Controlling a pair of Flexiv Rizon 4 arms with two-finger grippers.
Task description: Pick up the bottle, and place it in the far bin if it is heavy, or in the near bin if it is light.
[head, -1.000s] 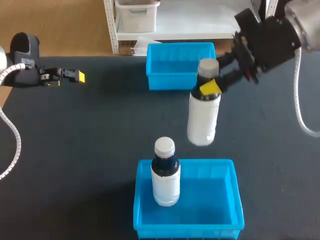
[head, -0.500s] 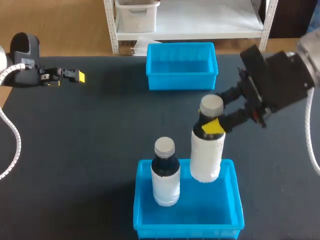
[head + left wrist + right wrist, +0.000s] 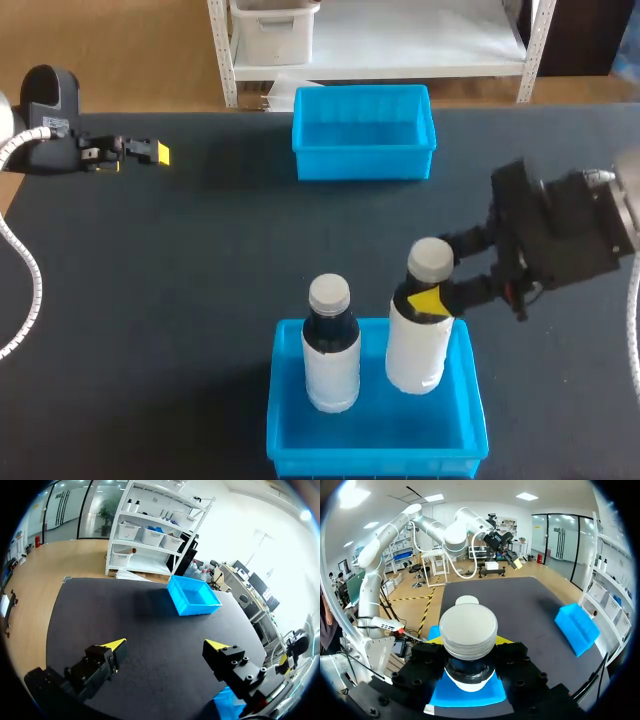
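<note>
Placing is underway: right gripper (image 3: 430, 297) is clamping the white plastic bottle with a grey cap (image 3: 417, 350) by its neck inside the near blue plastic bin (image 3: 375, 462); next is likely settling it, then opening.

Right tool (image 3: 436, 272) comes in from the right and clamps the bottle (image 3: 418, 345) by the neck, just under its grey cap, with one yellow tip showing on the neck's near side. The bottle is upright, base down inside the right half of the near bin (image 3: 474, 400); can't tell if it rests on the floor. Second bottle (image 3: 330, 350) stands upright in the bin's left half, a gap between the two. Far bin (image 3: 363, 165) sits at the desk's (image 3: 200, 260) back edge, and left tool (image 3: 155, 153) hangs over the far-left corner, well apart from both bins.
</note>
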